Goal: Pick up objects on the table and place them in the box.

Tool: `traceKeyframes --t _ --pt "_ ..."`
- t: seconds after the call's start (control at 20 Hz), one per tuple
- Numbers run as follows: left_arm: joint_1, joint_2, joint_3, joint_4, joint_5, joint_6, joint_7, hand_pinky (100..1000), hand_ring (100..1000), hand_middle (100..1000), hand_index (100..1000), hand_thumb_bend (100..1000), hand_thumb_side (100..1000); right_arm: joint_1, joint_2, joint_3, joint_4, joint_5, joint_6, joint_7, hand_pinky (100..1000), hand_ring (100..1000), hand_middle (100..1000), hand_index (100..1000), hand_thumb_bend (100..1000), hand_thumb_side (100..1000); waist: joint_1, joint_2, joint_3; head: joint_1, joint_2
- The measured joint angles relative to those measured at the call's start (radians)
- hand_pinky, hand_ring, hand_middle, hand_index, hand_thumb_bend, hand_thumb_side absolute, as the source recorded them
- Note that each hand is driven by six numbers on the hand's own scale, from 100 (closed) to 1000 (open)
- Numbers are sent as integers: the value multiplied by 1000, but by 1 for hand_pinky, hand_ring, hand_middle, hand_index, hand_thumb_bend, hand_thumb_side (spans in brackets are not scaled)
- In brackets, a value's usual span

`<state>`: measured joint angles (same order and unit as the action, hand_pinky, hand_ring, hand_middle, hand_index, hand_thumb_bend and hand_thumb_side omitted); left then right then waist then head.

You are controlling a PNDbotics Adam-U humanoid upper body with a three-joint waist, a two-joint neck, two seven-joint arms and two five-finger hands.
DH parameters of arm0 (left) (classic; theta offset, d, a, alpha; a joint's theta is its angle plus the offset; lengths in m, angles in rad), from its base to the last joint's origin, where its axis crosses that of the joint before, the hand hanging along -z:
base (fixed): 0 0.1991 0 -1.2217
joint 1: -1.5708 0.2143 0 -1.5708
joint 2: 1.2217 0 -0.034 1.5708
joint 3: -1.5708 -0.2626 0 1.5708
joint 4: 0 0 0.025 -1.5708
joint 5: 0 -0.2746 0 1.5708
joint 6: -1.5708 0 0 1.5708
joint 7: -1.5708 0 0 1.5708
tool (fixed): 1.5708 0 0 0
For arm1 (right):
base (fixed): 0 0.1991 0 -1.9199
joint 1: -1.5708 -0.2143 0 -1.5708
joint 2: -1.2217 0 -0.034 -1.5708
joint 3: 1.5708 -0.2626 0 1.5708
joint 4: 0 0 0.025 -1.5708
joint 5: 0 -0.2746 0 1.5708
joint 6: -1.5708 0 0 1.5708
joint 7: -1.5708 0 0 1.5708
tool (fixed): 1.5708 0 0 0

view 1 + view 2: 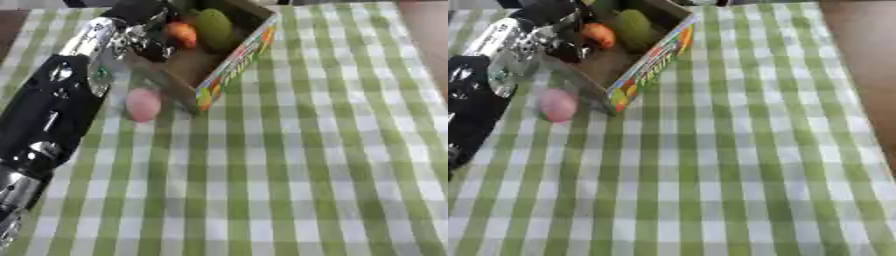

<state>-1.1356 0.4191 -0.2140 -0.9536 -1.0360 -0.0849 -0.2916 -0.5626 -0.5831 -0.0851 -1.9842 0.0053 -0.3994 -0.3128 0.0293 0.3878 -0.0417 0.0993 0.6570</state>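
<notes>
Left hand (156, 37) up at the far left, over the near end of the box (229, 62), with an orange fruit (182, 34) right beside it; too blurry to tell if the fingers are spread, pressed together or pinching. Inside the box, the orange fruit at the left and a green fruit (214, 27) just to its right, both at the far end. Down on the bench (289, 175) with its green and white checked cloth, a pink egg-shaped thing (143, 104) just left of the box's near corner, not touching the hand.
</notes>
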Motion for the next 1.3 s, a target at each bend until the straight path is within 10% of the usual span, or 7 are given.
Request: traceKeyframes --t 0.25,0.65,1.3 --pt "0 0 1 -20 0 -5 0 750 760 775 914 363 100 1 0 0 0 0 0 0 766 818 551 847 100 524 -1 0 4 0 0" --pt "12 9 6 -96 33 -1 1 721 733 738 886 243 100 9 0 0 0 -3 0 0 766 815 552 847 100 524 -6 -8 16 -5 2" --pt "194 253 -41 -612 303 64 -125 696 674 675 839 276 120 33 -8 -6 0 6 5 -14 765 812 551 846 100 524 -7 -18 56 -52 15"
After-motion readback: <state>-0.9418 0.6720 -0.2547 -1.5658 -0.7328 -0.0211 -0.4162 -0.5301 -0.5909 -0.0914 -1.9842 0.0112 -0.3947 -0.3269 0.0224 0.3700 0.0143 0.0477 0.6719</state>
